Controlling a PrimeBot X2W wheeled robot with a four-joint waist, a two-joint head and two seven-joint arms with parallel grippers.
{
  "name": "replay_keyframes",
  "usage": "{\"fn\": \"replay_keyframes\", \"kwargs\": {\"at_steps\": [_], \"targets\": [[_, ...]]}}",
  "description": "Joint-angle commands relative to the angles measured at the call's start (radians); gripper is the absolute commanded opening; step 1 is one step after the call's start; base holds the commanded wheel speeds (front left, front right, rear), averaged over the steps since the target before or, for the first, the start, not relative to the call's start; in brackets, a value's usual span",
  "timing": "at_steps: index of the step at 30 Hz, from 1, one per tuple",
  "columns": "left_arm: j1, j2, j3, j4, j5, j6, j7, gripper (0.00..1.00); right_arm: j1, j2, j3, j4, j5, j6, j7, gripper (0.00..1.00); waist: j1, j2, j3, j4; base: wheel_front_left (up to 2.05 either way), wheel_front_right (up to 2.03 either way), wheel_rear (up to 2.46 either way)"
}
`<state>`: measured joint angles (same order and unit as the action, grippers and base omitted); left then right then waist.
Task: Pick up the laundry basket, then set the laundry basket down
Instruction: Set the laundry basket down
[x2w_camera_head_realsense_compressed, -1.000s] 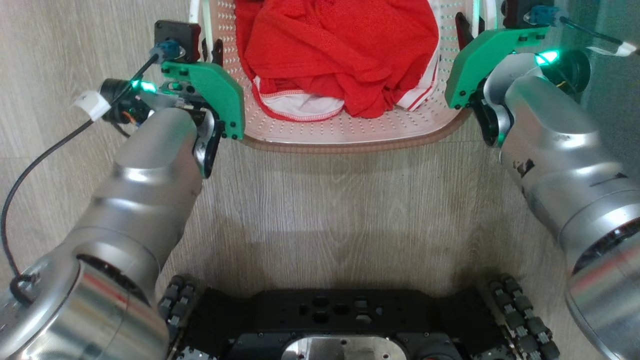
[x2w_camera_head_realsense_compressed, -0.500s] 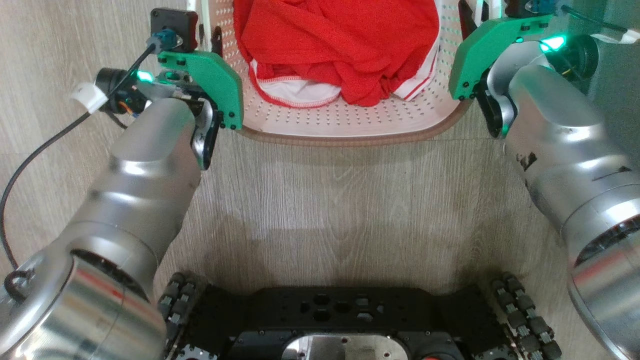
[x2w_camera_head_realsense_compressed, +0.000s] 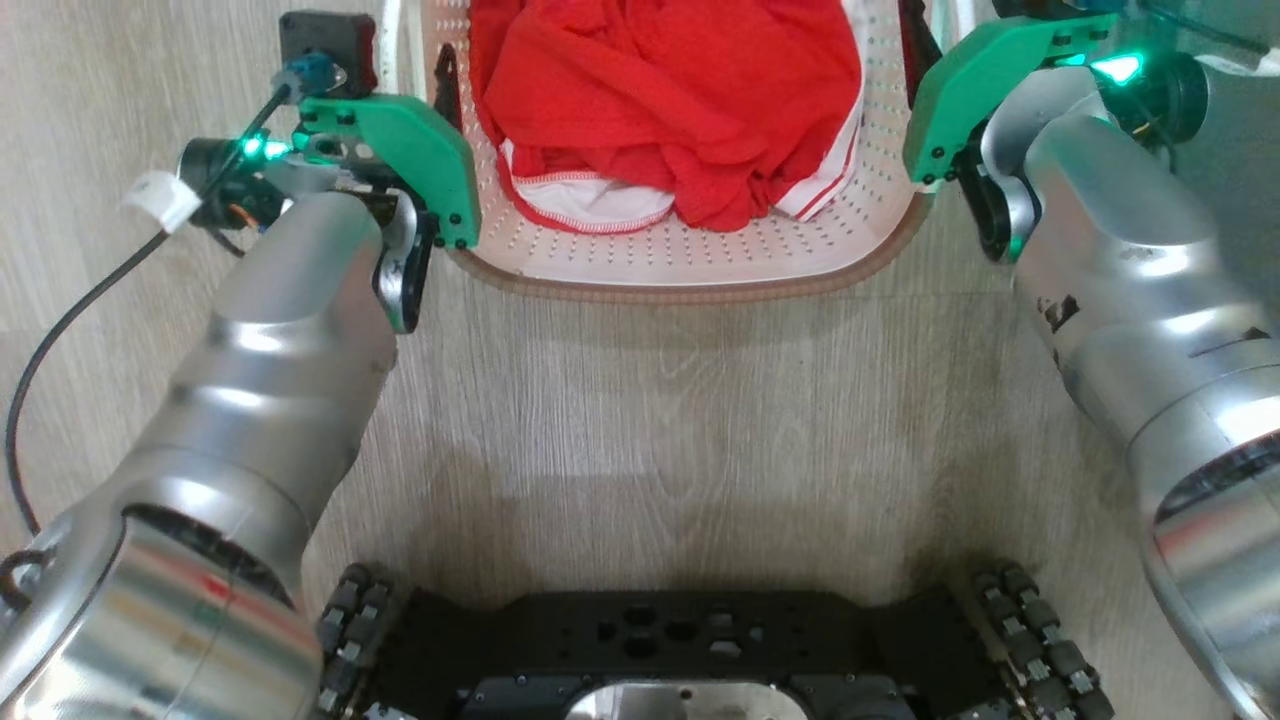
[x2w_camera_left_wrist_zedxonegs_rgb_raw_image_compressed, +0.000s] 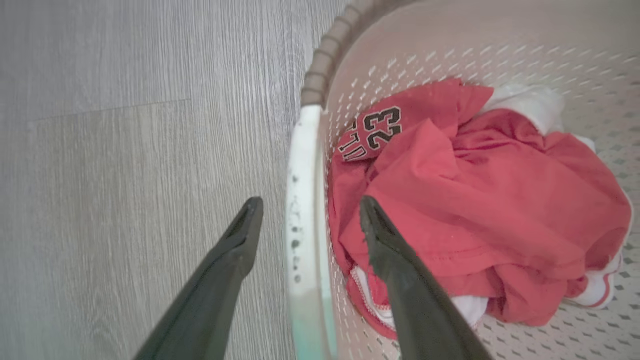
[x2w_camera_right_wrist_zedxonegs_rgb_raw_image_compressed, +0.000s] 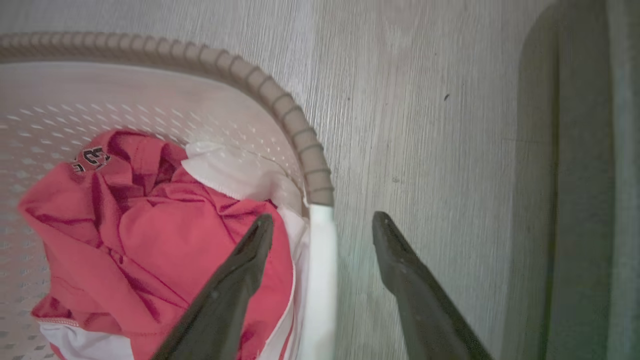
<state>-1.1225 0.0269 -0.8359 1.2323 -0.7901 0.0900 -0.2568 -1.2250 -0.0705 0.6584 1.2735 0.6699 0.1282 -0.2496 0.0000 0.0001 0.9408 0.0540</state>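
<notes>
Sitting on the pale wood-look floor just ahead of the robot's black wheeled base, the laundry basket lies between the two arms, its near brown rim toward the robot and its far part cut off by the top of the head view; a crumpled red garment with white trim lies in its middle, and the left wrist view shows the number 23 printed on it; the left gripper stands wide open astride the basket's left white handle, one finger outside over the floor, the other inside over the red cloth, with a gap showing on each side of the handle; the right gripper is likewise spread wide astride the right white handle, inner finger over the garment, outer finger over bare floor; neither pair of jaws holds anything; a grey upright surface stands near the basket's right side, apart from it.
</notes>
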Motion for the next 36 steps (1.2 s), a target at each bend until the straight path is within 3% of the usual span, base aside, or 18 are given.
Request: {"fn": "replay_keyframes", "kwargs": {"at_steps": [1,8,21,36], "targets": [[0.036,0.041,0.028,-0.025,0.011,0.01,-0.005,1.0,0.042,0.02,-0.012,-0.021,-0.021,0.003,-0.012,1.0,0.0,-0.0001,-0.023,-0.005,0.0,0.0,0.0],[0.108,0.069,0.101,-0.13,0.058,0.03,-0.005,1.0,0.098,0.02,-0.116,-0.089,-0.114,0.003,-0.012,1.0,0.0,-0.0001,-0.121,-0.018,0.0,0.0,0.0],[0.382,0.098,0.333,-0.46,0.27,0.048,-0.005,1.0,0.355,0.02,-0.397,-0.391,-0.371,0.003,-0.012,1.0,0.0,-0.0001,-0.369,-0.028,0.0,0.0,0.0],[0.767,0.053,0.561,-0.793,0.48,-0.015,-0.005,1.0,0.729,0.02,-0.461,-0.757,-0.421,0.003,-0.012,1.0,0.0,-0.0001,-0.651,-0.024,0.0,0.0,0.0]]}}
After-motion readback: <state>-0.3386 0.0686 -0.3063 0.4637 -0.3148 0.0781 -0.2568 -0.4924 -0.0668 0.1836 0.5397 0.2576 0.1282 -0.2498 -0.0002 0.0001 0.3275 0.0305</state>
